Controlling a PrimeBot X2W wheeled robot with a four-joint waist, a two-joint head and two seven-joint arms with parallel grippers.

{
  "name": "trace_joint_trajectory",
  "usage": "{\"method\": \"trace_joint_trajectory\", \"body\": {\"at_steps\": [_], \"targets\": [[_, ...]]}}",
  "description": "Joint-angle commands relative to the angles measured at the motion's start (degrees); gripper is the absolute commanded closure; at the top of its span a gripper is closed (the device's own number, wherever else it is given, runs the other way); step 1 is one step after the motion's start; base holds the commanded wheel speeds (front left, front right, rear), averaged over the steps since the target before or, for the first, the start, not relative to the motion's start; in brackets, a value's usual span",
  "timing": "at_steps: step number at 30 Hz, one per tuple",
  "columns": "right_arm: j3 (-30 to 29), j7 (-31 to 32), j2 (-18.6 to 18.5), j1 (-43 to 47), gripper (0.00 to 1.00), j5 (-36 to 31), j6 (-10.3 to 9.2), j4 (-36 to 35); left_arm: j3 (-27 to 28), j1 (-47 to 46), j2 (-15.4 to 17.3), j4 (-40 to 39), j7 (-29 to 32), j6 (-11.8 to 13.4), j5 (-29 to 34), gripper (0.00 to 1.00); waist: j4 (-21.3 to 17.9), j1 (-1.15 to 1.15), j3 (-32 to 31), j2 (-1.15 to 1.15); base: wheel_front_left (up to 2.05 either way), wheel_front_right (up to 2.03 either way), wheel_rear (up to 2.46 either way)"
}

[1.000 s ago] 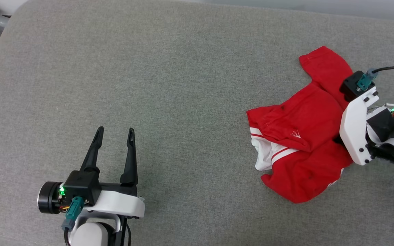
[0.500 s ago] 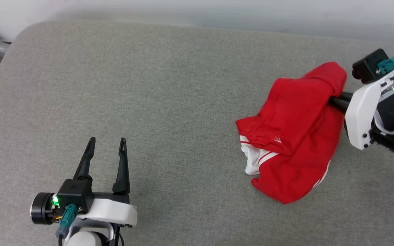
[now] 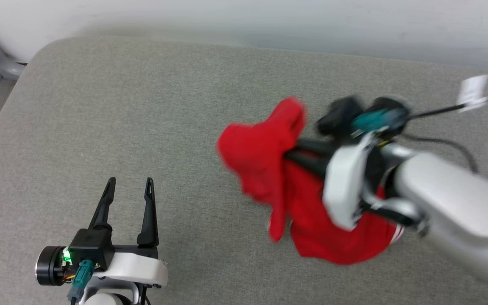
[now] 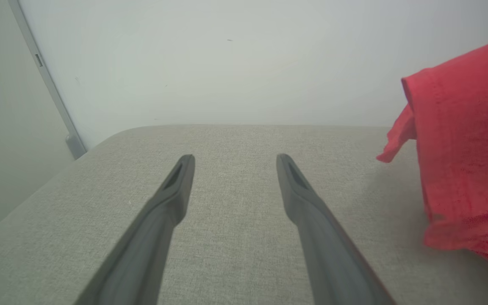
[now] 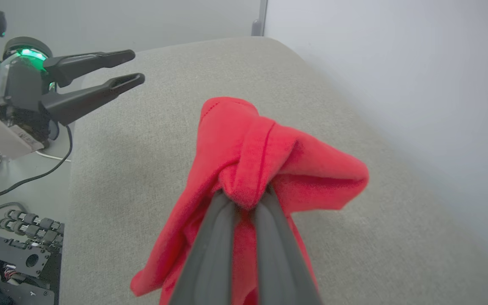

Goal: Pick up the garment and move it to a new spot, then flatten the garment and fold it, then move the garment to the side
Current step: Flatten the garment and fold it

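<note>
Right tool point(image 5: 246, 197) clenched on a bunched fold of the red T-shirt point(image 3: 261, 161), so the cloth hung raised over the middle-right of the grey upholstered worktop point(image 3: 142, 106), apparently for carrying elsewhere. Left tool point(image 3: 128, 183), released and empty, lay near left, well apart from the cloth.

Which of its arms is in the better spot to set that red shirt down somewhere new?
Right. The right claw is clamped on a bunch of the red shirt, holding it up over the grey cushion. The left claw is open, empty and well apart from the shirt.
</note>
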Motion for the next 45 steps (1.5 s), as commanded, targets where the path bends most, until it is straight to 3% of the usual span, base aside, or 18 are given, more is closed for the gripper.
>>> {"method": "trace_joint_trajectory", "body": {"at_steps": [1,7,12,17,21,22,23,24,29,35,39,45], "targets": [[1.71,0.43,1.96,0.3,1.0,-0.92,-0.06,-0.57,0.19,0.38,-0.1,-0.21,-0.13,0.21,-0.18,0.0,0.4,0.0,0.14,0.0,0.0,0.0,0.0],[10.18,3.32,9.36,2.58,1.0,-3.22,-0.07,1.65,-0.15,0.16,-0.1,-0.27,-0.13,0.64,-0.6,0.0,1.88,0.0,1.12,0.0,0.0,0.0,0.0],[11.54,10.89,14.25,10.28,1.0,-7.06,-0.04,4.03,-0.99,-0.63,-0.1,0.05,-0.13,0.96,-1.05,0.0,3.15,0.0,1.89,0.0,0.0,0.0,0.0],[11.41,16.33,15.32,16.1,1.0,-11.75,-0.05,5.86,-1.35,-1.17,-0.1,0.31,-0.13,1.15,-1.34,0.0,3.64,0.0,2.29,0.0,0.0,0.0,0.0],[11.32,14.07,15.2,15.55,1.0,-12.63,-0.06,6.8,-1.22,-0.54,-0.1,0.37,-0.13,1.52,-1.18,0.0,3.19,0.0,1.95,0.0,0.0,0.0,0.0],[11.31,12.33,15.15,14.68,0.95,-11.98,-0.06,7.1,-1.12,-0.25,-0.1,0.48,-0.13,1.46,-1.04,0.0,2.94,0.0,1.67,0.0,0.0,0.0,0.0],[11.31,10.88,15.07,13.96,0.57,-11.48,-0.06,7.2,-1.02,0.0,-0.09,0.6,-0.13,1.39,-0.87,0.0,2.69,0.0,1.35,0.0,0.0,0.0,0.0],[11.32,9.18,14.83,13.11,0.0,-11.43,-0.06,7.13,-0.93,0.13,-0.1,0.76,-0.13,1.27,-0.78,0.0,2.51,0.0,0.97,0.0,0.0,0.0,0.0],[9.42,0.6,12.77,10.23,0.0,-8.49,-0.06,5.33,-0.26,1.26,-0.1,0.83,-0.13,1.16,-0.28,0.0,1.21,0.0,-1.5,0.0,0.0,0.0,0.0],[1.88,-3.76,8.01,9.95,0.0,-8.51,-0.06,0.7,0.59,2.9,-0.09,0.51,-0.13,0.85,0.25,0.0,-0.44,0.0,-4.06,0.0,0.0,0.0,0.0],[-4.79,-2.97,3.58,10.69,0.0,-10.56,-0.06,-2.08,1.04,3.8,-0.1,0.29,-0.13,0.53,0.65,0.0,-1.17,0.0,-4.97,0.0,0.0,0.0,0.0],[-12.41,3.09,-3.88,11.87,0.0,-11.55,-0.06,-5.59,1.08,4.78,-0.1,-0.32,-0.13,0.83,0.94,0.0,-1.75,0.0,-5.5,0.0,0.0,0.0,0.0]]}}
